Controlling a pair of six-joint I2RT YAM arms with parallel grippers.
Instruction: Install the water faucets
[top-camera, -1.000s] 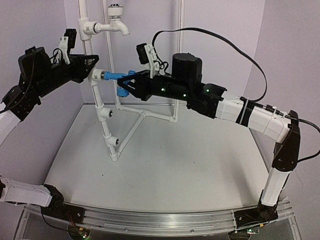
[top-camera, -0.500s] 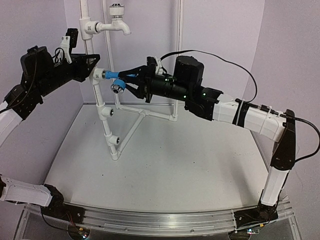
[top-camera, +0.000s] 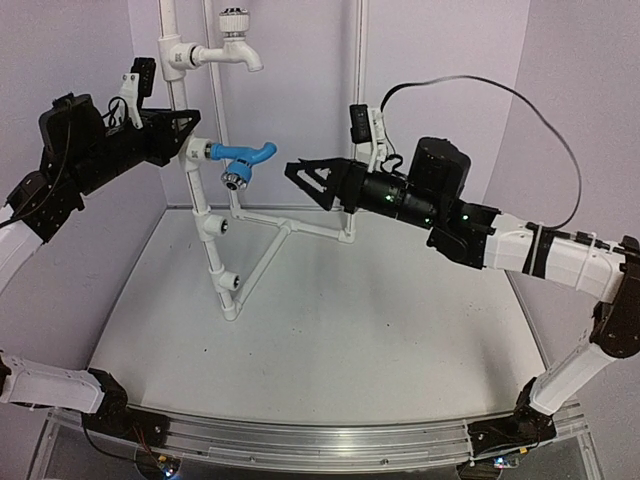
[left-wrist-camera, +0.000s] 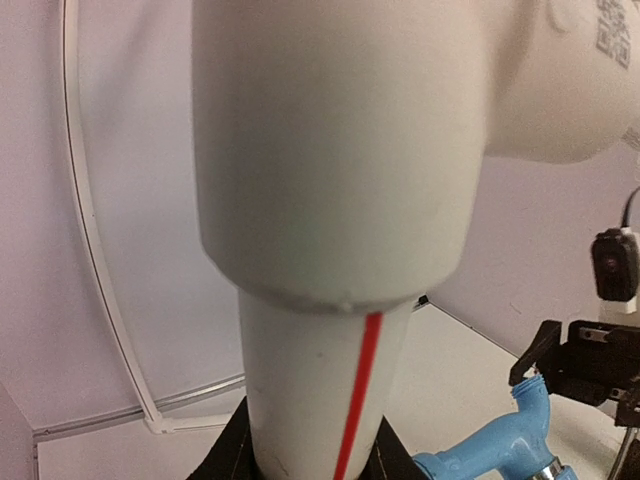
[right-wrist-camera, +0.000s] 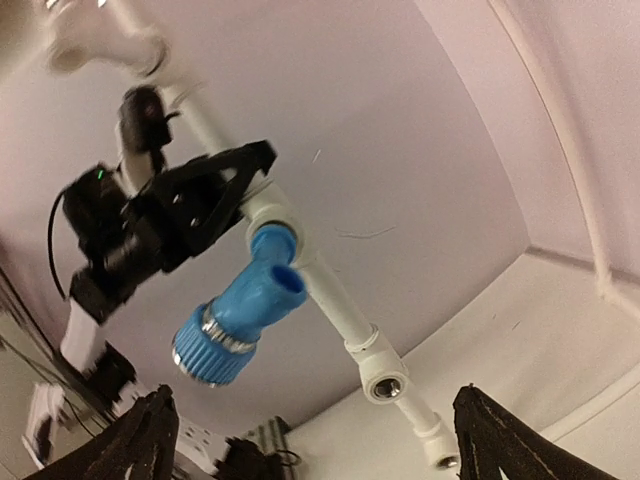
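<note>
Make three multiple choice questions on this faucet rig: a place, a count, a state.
1. Where is the white faucet?
A. Above the blue faucet on the pipe frame.
B. Below it.
C. Level with it.
2. How many faucets are mounted on the frame?
A. One.
B. Two.
C. Three.
3. What is the right gripper doing?
A. Shut on the blue faucet.
B. Shut on the frame.
C. Open, apart from the blue faucet.
Answers: 1 A, at the frame's top; 2 B, one white, one blue; 3 C, a gap separates it from the faucet.
</note>
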